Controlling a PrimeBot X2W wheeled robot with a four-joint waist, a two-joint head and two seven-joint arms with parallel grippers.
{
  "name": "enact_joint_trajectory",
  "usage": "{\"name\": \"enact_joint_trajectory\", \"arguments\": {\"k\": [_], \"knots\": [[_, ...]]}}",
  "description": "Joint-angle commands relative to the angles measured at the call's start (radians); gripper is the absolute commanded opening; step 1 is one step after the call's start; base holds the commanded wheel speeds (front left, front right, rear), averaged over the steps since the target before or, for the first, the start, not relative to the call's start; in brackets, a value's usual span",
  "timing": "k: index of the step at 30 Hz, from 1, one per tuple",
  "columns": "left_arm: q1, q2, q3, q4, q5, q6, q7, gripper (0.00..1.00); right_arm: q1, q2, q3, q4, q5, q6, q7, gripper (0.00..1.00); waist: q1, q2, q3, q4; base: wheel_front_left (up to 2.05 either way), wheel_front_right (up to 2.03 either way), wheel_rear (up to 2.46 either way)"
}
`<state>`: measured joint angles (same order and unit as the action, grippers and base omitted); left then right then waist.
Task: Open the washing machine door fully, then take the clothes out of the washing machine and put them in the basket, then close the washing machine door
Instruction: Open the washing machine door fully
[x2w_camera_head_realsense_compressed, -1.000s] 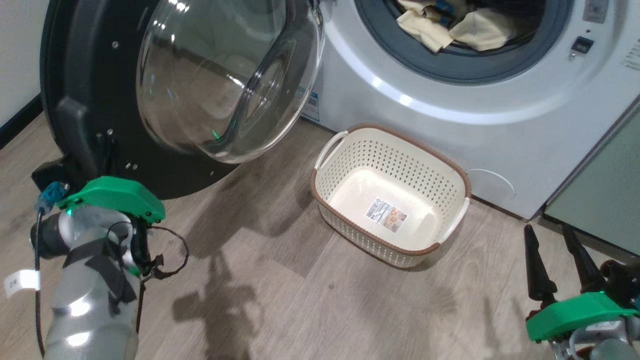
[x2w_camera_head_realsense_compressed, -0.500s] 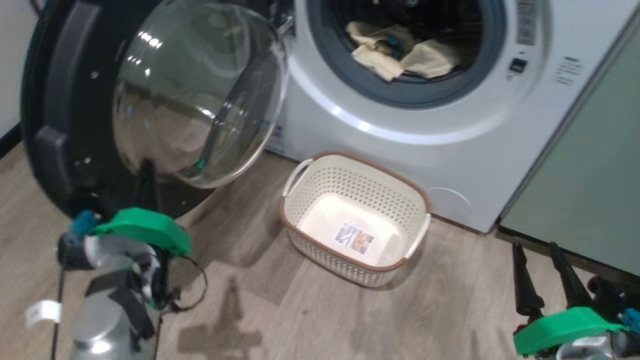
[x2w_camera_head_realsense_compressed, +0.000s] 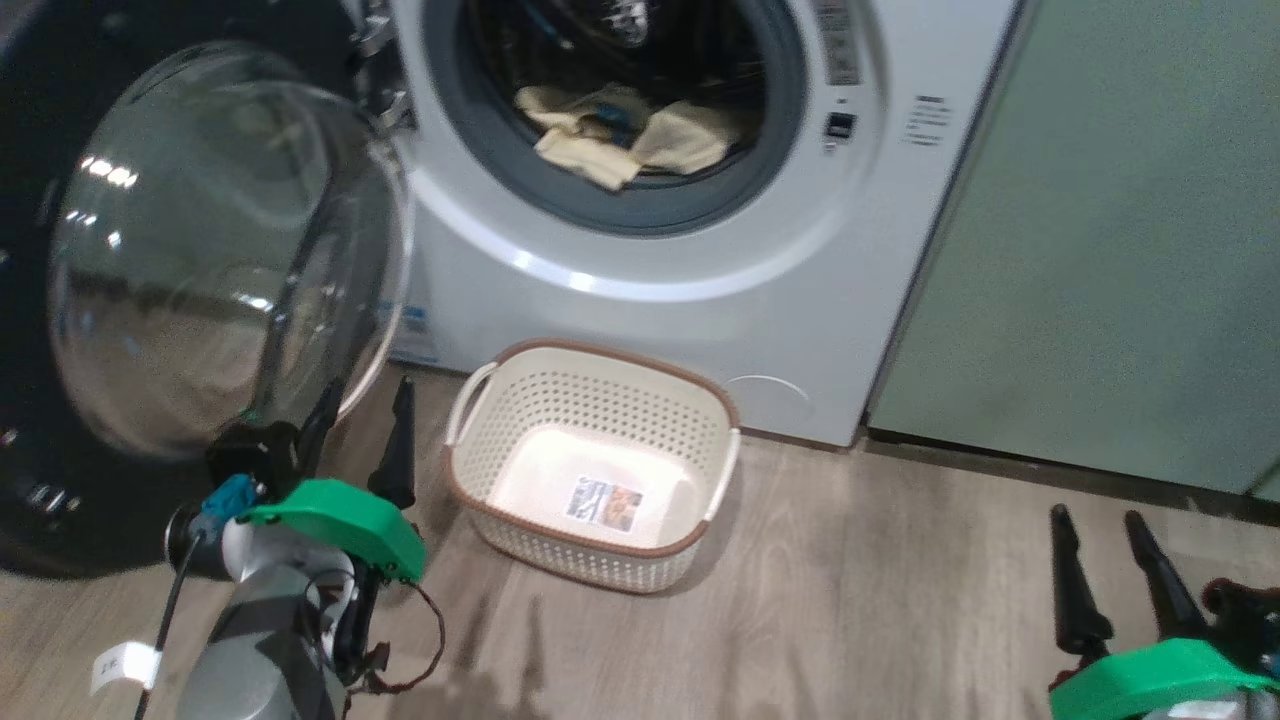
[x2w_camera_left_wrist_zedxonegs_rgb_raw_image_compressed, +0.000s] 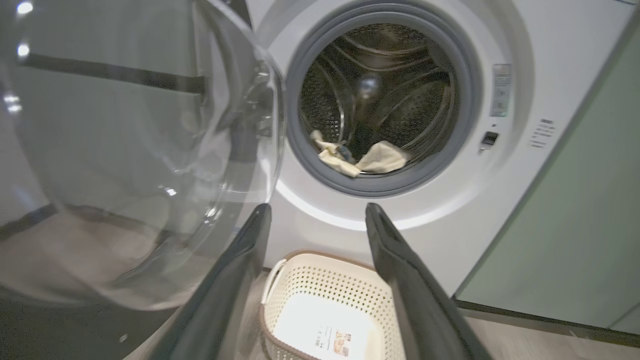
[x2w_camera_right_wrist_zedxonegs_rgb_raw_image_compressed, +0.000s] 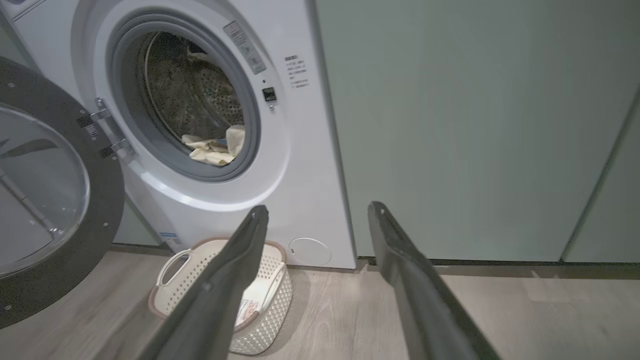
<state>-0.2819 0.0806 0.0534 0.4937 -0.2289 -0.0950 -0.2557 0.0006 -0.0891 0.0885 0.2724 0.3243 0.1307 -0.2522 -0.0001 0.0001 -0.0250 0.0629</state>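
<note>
Your left pincer is released, fingers spread and empty. It has come off the washing machine door, where it sat a second ago, and now points at the drum mouth from just beside the basket. Your right pincer, also spread and empty, hangs low over the wood-look floor as before. The wider shift in the scene is your head camera turning. The door stands swung wide, so I judge the opening step done and the reach next. The basket sits empty on the floor before the washing machine. The clothes lie at the drum's front lip. Sage-green cabinet fronts stand to the right.
</note>
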Motion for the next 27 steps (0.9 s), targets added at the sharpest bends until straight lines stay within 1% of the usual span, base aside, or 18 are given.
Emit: {"name": "enact_joint_trajectory", "arguments": {"k": [1, 9, 16, 20, 27], "knots": [[-0.031, 0.022, 0.024, -0.039, 0.002, -0.004, -0.006, 1.00, -0.027, -0.010, 0.007, -0.040, -0.004, 0.000, -0.010, 1.00, 0.0001, -0.0001, -0.011, -0.034, 0.00, 0.00, 0.00], [-0.012, 0.026, 0.017, -0.024, -0.001, -0.017, -0.006, 1.00, -0.021, -0.015, 0.000, -0.050, -0.014, 0.000, -0.010, 1.00, 0.0001, -0.0001, -0.025, -0.109, 0.00, 0.00, 0.00], [0.001, 0.022, 0.029, -0.006, -0.002, -0.017, -0.006, 1.00, -0.015, -0.019, -0.006, -0.058, -0.019, 0.000, -0.010, 1.00, 0.0001, -0.0001, -0.034, -0.144, 0.00, 0.00, 0.00], [0.005, 0.026, 0.023, 0.005, 0.017, -0.014, -0.006, 1.00, -0.013, -0.019, -0.009, -0.063, -0.022, 0.000, -0.010, 1.00, 0.0001, -0.0001, -0.034, -0.146, 0.00, 0.00, 0.00], [0.005, 0.025, 0.017, 0.015, 0.017, -0.018, -0.006, 1.00, -0.011, -0.019, -0.018, -0.066, -0.027, 0.000, -0.010, 1.00, 0.0001, -0.0001, -0.037, -0.139, 0.00, 0.00, 0.00]]}}
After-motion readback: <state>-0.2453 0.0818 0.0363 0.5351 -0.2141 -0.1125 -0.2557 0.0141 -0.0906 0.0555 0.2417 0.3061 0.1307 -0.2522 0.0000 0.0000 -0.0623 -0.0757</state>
